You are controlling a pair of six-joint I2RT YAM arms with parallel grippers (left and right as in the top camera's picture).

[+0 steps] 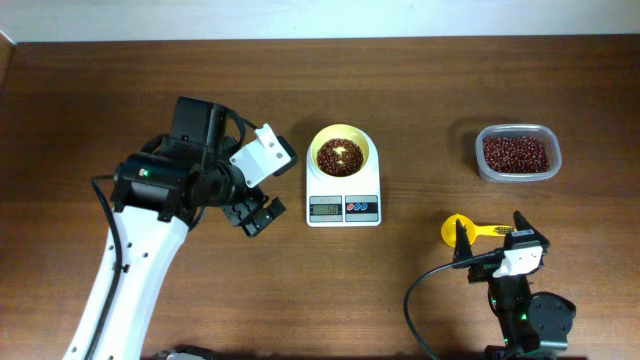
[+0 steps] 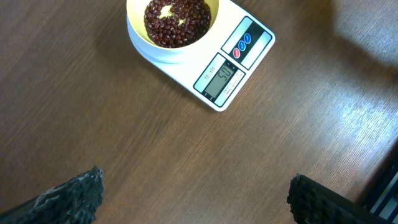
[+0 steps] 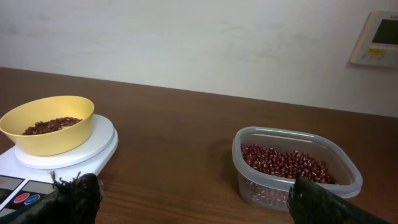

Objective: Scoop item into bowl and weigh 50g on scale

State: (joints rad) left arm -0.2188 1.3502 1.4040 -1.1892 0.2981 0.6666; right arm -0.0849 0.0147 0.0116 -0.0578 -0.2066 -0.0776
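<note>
Two lots of beans are on the bench (image 1: 120,80). One lot, the dark reddish-brown beans (image 1: 340,155), lies as a shallow heap in the pale yellow bowl (image 1: 364,148), with bare patches of the bowl's floor showing through. The bowl sits upright on the round platform of the white scale (image 1: 343,195), just above centre in the overhead frame. On the scale's front, the grey display (image 2: 222,79) sits beside the red and blue buttons (image 2: 242,43). In the left wrist view its digits look like 50, though they are small.

The second lot of beans fills the bottom of a clear plastic tub (image 1: 481,150) at the upper right of the overhead frame, well apart from the scale. A bright yellow scoop (image 1: 458,230) lies on the bench below the tub, at the lower right.

The left gripper (image 1: 258,215) hangs to the left of the scale, near it but not touching. Its fingers (image 2: 74,196) are spread wide, and only bare bench shows between them. It holds nothing.

The right gripper (image 1: 490,234) is at the lower right, with its fingers (image 3: 81,196) also spread wide. In the overhead view the scoop's handle runs between them. Neither finger touches the handle, and no closure on it is seen.

A wall panel (image 3: 378,38) shows at the upper right of the right wrist view.
</note>
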